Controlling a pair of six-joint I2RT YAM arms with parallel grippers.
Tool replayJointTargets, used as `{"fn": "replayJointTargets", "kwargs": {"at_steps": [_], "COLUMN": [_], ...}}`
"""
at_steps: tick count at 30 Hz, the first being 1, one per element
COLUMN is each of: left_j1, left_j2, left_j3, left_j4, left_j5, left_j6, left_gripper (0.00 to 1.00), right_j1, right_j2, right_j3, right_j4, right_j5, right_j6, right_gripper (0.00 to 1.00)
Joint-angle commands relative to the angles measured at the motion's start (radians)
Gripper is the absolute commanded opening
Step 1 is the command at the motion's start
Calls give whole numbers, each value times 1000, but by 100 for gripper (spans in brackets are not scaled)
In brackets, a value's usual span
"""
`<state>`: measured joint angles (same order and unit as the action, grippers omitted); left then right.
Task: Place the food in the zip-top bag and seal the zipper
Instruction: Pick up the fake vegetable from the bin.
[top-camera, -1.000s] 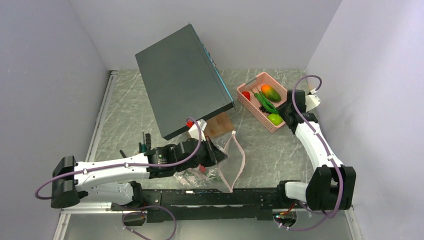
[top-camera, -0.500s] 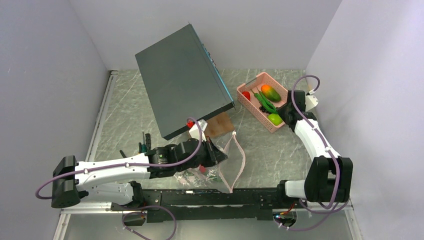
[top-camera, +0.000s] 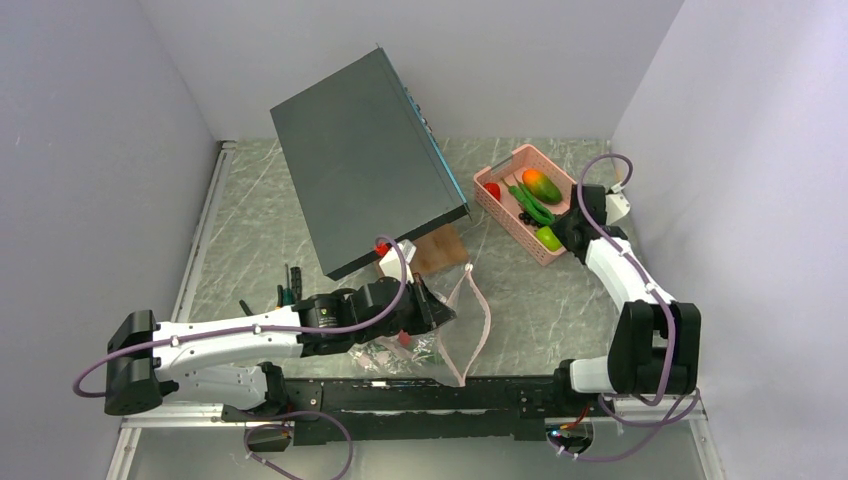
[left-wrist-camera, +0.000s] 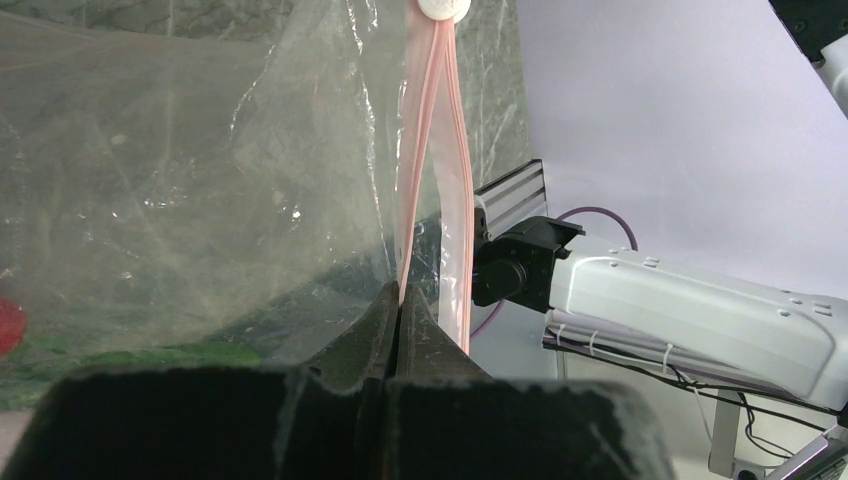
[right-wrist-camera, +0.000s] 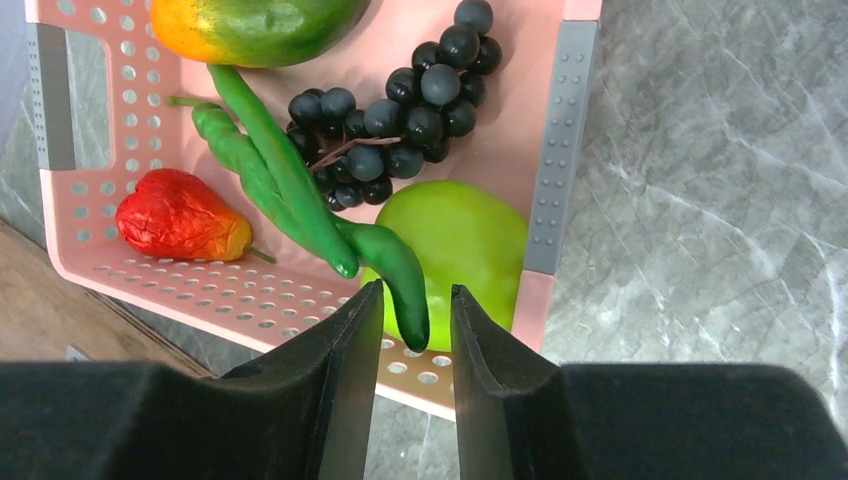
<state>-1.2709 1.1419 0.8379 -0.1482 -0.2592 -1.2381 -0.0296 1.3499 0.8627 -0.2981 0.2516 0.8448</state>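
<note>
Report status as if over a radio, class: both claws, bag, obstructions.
Left claw shut on zipper, bag mouth open. Right claw open astride green pod in pink basket. Lime fruit directly under pod.

**A:** Right gripper (right-wrist-camera: 412, 300) hangs over the pink basket's (right-wrist-camera: 540, 300) near wall, jaws straddling a green pod (right-wrist-camera: 390, 265) tip, with the lime-green fruit (right-wrist-camera: 470, 235) crowding right underneath.

**B:** Black grapes (right-wrist-camera: 400, 110) pack the space behind. The marble table (top-camera: 540, 300) between basket and zip-top bag (top-camera: 450, 330) lies bare.

**A:** That tilted dark box (top-camera: 365, 160) overhangs the middle, though. And the zipper (left-wrist-camera: 455, 250) mouth gapes wide.
</note>
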Motion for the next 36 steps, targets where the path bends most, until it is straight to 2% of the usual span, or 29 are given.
{"fn": "replayJointTargets", "kwargs": {"at_steps": [1, 6, 8, 11, 21, 31, 36], "left_j1": [4, 4, 4, 4, 4, 4, 5], "left_j2": [-4, -2, -4, -8, 0, 10, 21], "left_j3": [39, 44, 42, 39, 39, 49, 48], "left_j4": [3, -4, -5, -10, 6, -4, -16], "left_j5": [-1, 0, 0, -3, 3, -9, -22], "left_j6": [8, 9, 8, 6, 7, 9, 1], "left_gripper": [0, 0, 0, 0, 0, 0, 0], "right_j1": [-7, -6, -6, -6, -3, 26, 179], "right_j2": [20, 42, 46, 32, -128, -259, -306], "right_j3": [-3, 5, 9, 17, 63, 149, 194], "right_j4": [73, 97, 100, 87, -25, -206, -328], "right_j5": [15, 27, 34, 34, 60, 65, 121], "right_j6": [-22, -45, -55, -63, -130, -215, -222], "right_gripper": [32, 21, 8, 0, 0, 0, 0]}}
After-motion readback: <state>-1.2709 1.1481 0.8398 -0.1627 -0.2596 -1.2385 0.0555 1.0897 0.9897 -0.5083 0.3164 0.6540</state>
